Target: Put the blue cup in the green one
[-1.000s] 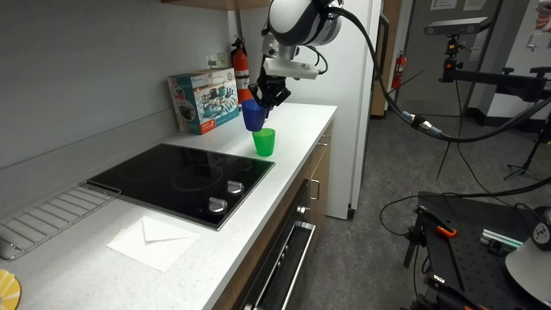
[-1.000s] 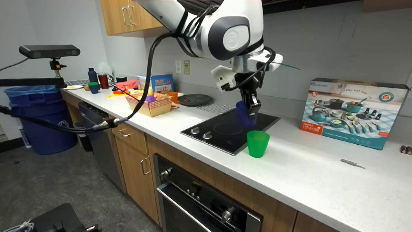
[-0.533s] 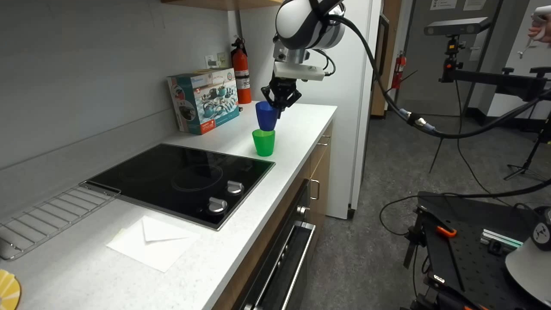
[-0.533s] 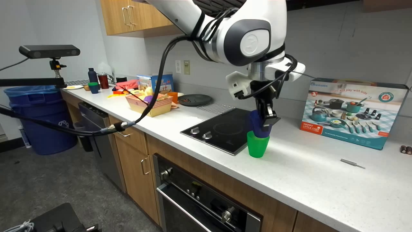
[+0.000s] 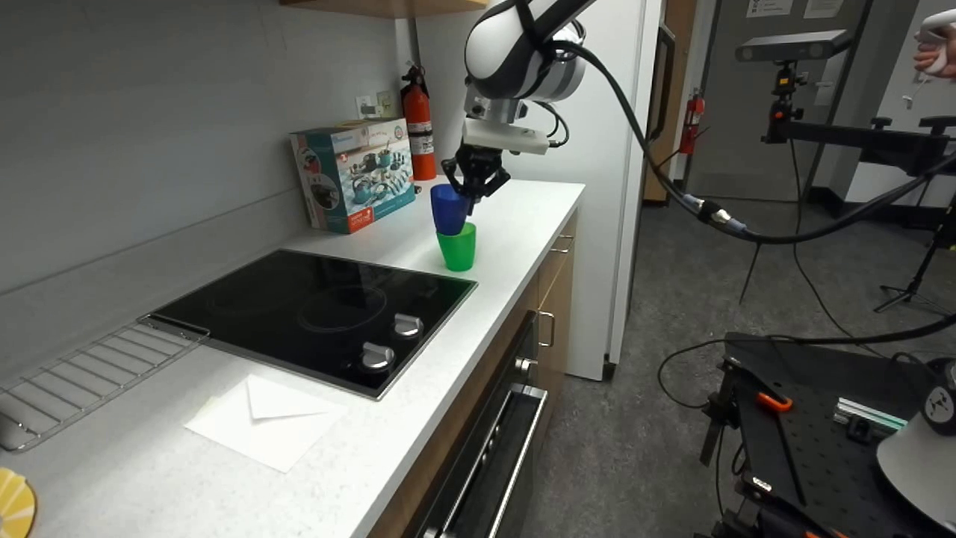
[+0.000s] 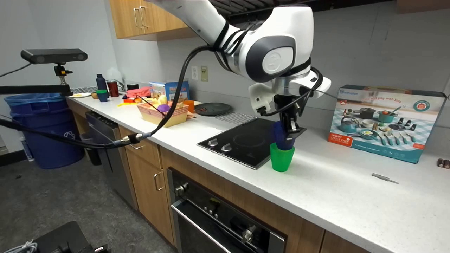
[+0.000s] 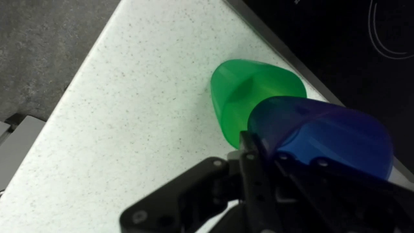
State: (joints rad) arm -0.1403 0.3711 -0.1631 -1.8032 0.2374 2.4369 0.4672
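Running under everything, the surface (image 6: 337, 186) gives the nesting job a flat base below the end effector (image 6: 291, 133). Cooktop (image 5: 310, 317) is next in size: set into the surface, below and beside the end effector. Green cup (image 6: 281, 160) sits just off its edge, presumably to keep a level foot.

Printed box (image 6: 386, 123) stands well apart from the end effector, at the back of the surface. No role here, I'd say, just parked clear of the work.

Green cup is upright, mouth up, right under the end effector, ready as receiver. Nothing holds it, so a sideways push could slide or tip it, my guess.

Blue cup (image 5: 448, 213) is gripped: end effector pinches its side wall, which leaves the base free to go in. It's on the side of the end effector toward the back of the surface. Base overlaps the green rim in both exterior views; can't tell if it's inside or only at the lip. Wrist view shows the mouths offset; angle may exaggerate that. Likely needs centering, then lowering, then release.

Looks: plain, slightly tapered, see-through dark blue; violet-black along part of the wall in the wrist view, brighter blue inside. Near upright, maybe a slight lean. Green one matches in shape, bright and see-through, with a shadow inside.
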